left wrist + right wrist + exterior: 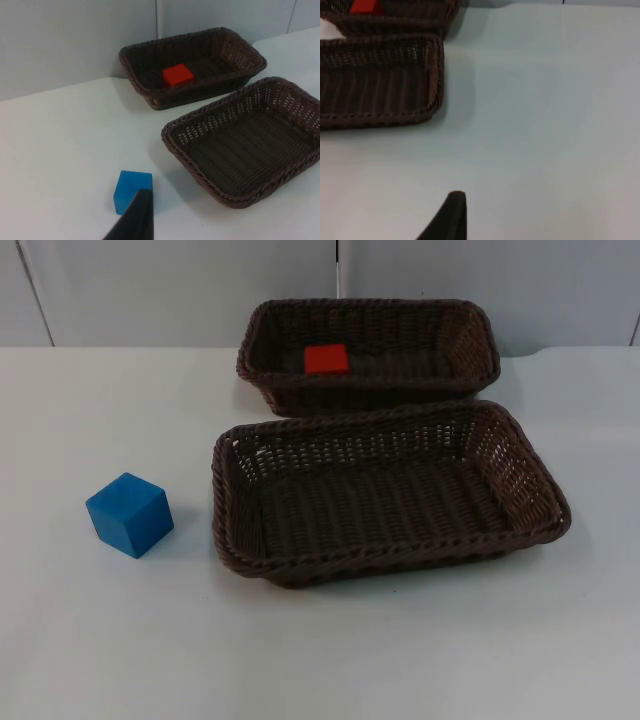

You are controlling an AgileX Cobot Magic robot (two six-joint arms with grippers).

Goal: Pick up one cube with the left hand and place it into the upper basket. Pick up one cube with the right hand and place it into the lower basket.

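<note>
Red cube (327,358) lies in the upper dark wicker basket (262,350); blue cube (130,514) sits beside the vacant lower wicker basket (228,502), both grippers' finger positions impossible to tell.

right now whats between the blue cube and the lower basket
Nothing: in the top view only bare white table separates the blue cube from the lower basket. The left wrist view shows the same gap.

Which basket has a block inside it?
The upper basket, by the wall, holds the red cube. The lower basket holds nothing.
</note>
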